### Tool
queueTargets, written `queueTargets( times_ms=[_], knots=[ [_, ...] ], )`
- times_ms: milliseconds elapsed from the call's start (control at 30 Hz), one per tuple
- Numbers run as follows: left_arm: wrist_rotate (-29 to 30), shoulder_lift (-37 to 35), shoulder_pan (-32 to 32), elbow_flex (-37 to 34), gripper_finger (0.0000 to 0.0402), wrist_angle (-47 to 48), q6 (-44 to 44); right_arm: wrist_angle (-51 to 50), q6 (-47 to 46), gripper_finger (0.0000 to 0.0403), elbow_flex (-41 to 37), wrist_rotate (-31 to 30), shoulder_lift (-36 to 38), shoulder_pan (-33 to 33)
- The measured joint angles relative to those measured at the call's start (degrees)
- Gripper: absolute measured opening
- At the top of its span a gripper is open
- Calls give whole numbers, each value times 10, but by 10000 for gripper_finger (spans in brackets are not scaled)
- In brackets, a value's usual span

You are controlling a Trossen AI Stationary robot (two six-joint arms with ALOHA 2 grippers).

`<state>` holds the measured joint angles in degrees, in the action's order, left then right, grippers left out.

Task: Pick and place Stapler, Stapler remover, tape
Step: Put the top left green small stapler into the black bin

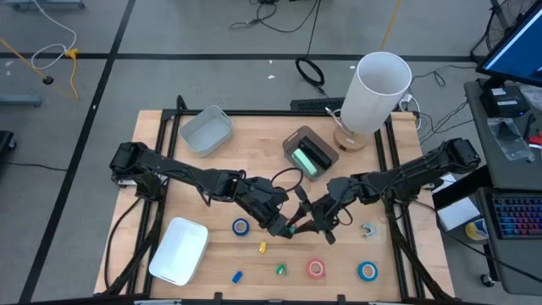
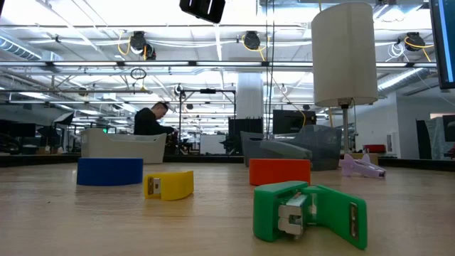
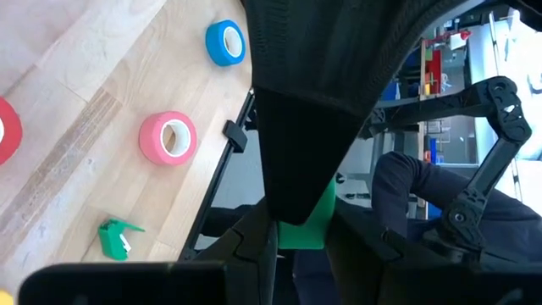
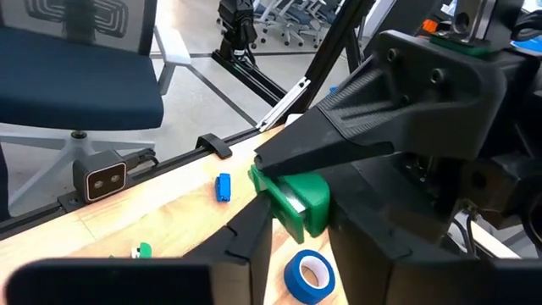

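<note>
Stapler remover [image 4: 292, 203], green, hangs above mid-worktop [image 1: 254, 144], pinched by the left claw [image 1: 284, 227] while the right claw [image 1: 315, 222] narrows onto it, apparently for a handover.

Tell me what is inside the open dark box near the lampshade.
In the high view the dark box holds a pale green item along one side and something black beside it. What lies beneath them is covered, and their exact kind cannot be made out.
</note>
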<state>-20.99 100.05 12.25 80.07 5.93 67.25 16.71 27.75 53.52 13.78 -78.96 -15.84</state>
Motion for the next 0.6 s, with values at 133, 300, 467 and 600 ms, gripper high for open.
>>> queueTargets(
  times_ms=[133, 300, 467, 600],
  knots=[
    [0, 0, 0, 0, 92, 1, 0, -2, -5, 67, 0, -1, 0, 0],
    [2, 0, 0, 0, 92, 1, 0, -6, -13, 53, 1, -2, 0, 0],
    [3, 0, 0, 0, 92, 1, 3, -7, -17, 53, 1, -2, 0, 0],
    [5, 1, 0, 0, 92, 1, 4, -10, -17, 53, 1, -2, 0, 0]
  ],
)
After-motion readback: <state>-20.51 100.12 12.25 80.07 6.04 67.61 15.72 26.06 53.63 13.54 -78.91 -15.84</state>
